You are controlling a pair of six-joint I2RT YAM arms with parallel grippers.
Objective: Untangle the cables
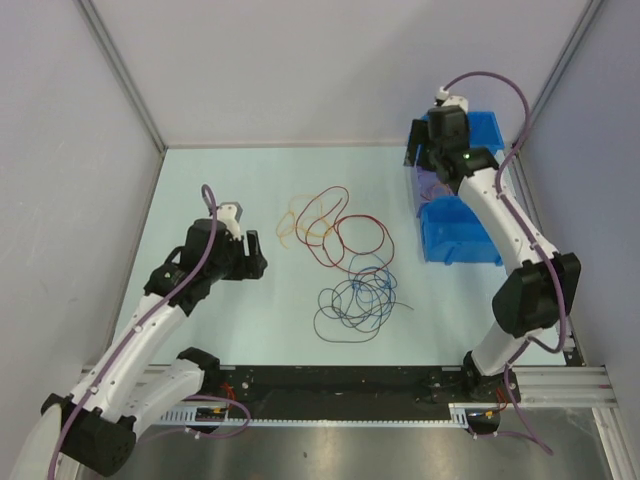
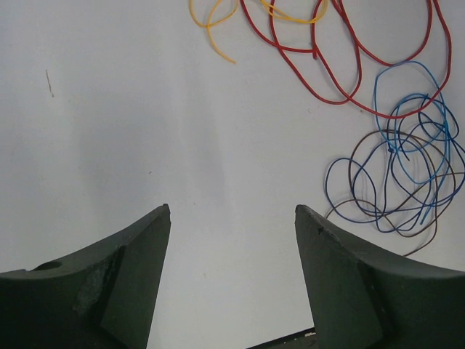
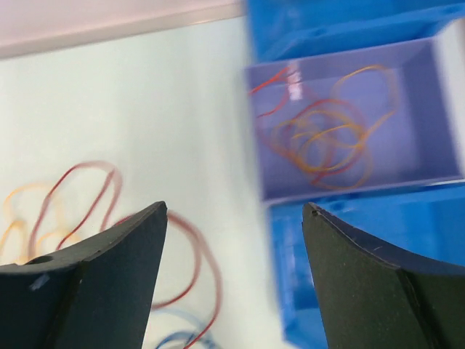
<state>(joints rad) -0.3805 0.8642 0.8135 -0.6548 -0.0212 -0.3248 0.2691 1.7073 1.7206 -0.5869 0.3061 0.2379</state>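
Observation:
Loose cables lie tangled mid-table: orange loops (image 1: 298, 225), dark red loops (image 1: 350, 235), and a blue and black knot (image 1: 358, 300). My left gripper (image 1: 256, 254) hovers to their left, open and empty. In its wrist view the left gripper (image 2: 232, 211) frames bare table, with the red cable (image 2: 341, 65), an orange end (image 2: 214, 33) and the blue and black tangle (image 2: 407, 167) beyond. My right gripper (image 1: 418, 158) hangs open and empty at the left edge of the blue bin (image 1: 462, 245). Past the right gripper (image 3: 236, 211), red and orange cables (image 3: 327, 142) lie inside a bin compartment.
Two blue bins stand at the back right, the farther one (image 1: 487, 125) partly hidden behind the right arm. The bin wall (image 3: 436, 109) is close to the right fingers. A red loop (image 3: 190, 247) lies on the table below the right gripper. Grey enclosure walls surround the table.

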